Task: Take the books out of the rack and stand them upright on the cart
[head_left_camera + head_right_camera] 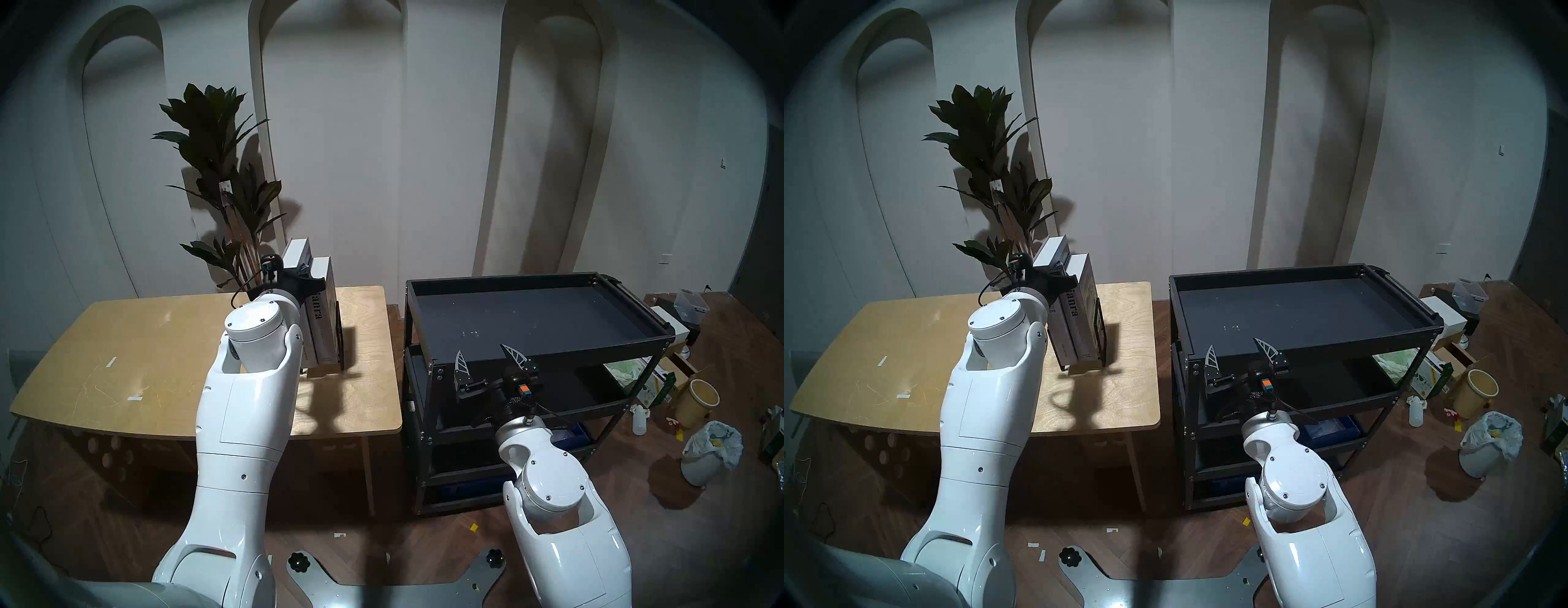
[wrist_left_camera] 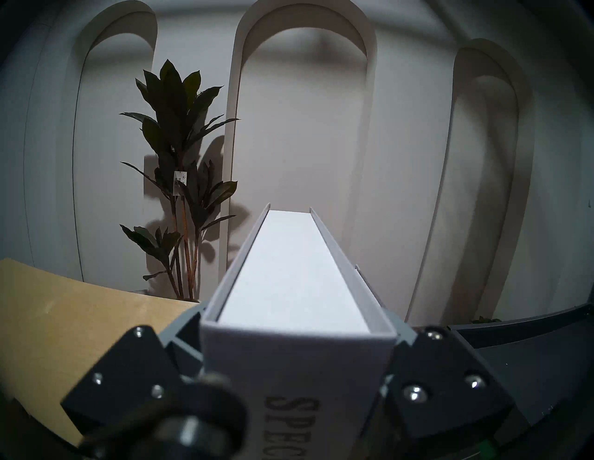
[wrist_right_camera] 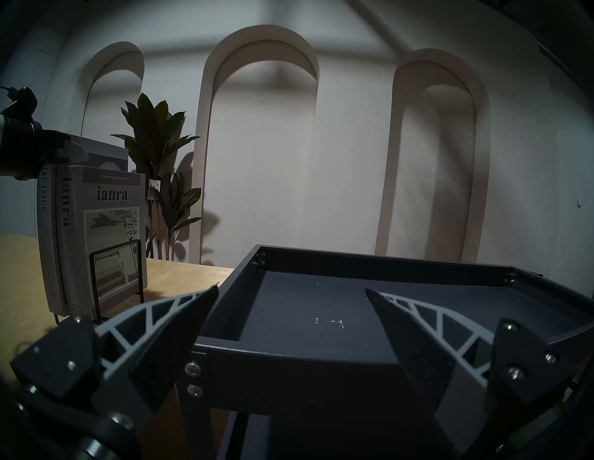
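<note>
Two light-grey books stand upright in a black wire rack (image 1: 339,335) (image 3: 115,276) on the wooden table. The taller "SPECIAL ISSUE" book (image 1: 297,250) (image 2: 289,266) (image 3: 43,205) is on the left, and the shorter "ianra" book (image 1: 322,314) (image 3: 109,225) is on its right. My left gripper (image 1: 303,271) (image 2: 295,334) is shut on the taller book near its top, one finger on each cover. My right gripper (image 1: 488,357) (image 3: 291,290) is open and empty at the front left rim of the black cart (image 1: 530,314) (image 3: 321,298). The cart's top tray is bare.
The wooden table (image 1: 148,339) stands left of the cart with a narrow gap between them. A tall potted plant (image 1: 220,170) stands behind the books. Boxes, a bucket (image 1: 695,401) and a lined bin (image 1: 704,458) lie on the floor to the cart's right.
</note>
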